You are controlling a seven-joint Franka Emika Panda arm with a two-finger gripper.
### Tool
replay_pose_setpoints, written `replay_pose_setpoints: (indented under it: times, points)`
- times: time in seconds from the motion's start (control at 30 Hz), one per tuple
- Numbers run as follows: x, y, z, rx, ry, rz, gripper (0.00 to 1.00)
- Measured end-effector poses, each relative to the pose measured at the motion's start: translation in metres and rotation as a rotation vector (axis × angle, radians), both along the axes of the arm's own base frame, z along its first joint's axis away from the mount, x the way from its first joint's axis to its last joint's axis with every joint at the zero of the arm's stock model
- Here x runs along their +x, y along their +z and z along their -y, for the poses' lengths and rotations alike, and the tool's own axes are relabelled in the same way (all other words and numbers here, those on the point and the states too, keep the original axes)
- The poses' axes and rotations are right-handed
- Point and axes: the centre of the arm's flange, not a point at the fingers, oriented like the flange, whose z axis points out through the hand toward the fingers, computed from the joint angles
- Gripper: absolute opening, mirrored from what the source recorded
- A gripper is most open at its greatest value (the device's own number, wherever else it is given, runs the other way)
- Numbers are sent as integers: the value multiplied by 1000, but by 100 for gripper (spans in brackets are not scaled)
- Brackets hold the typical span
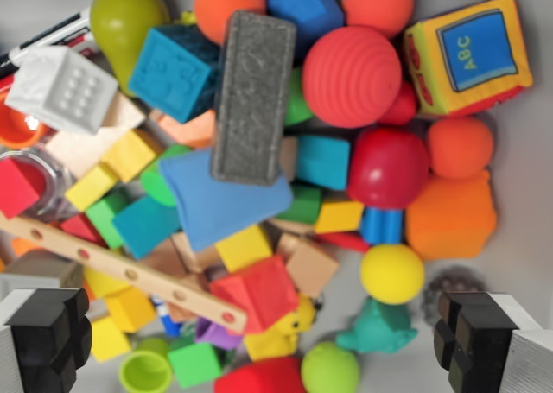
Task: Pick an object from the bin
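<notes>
bin [527, 229] packed with toys | grey foam block [253, 98] lying across the pile's centre, on a blue pad [216, 205] | ribbed red ball [351, 76] just beside it | gripper [259, 345] fingers spread wide, empty, above the pile's near edge

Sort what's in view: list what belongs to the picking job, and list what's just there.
Belongs to the job:
- gripper, jaws spread wide
- bin
- candidate picks on top: grey foam block, ribbed red ball, yellow ball

Just there:
- ABC cube
- wooden strip with holes
- marker
</notes>
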Motion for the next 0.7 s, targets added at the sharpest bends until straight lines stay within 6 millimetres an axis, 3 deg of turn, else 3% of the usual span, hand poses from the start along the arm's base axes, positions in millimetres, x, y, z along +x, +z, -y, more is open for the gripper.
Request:
replay_pose_setpoints:
  times: [0.7]
  points:
    - [21,-54,-5,7,18,-20,100]
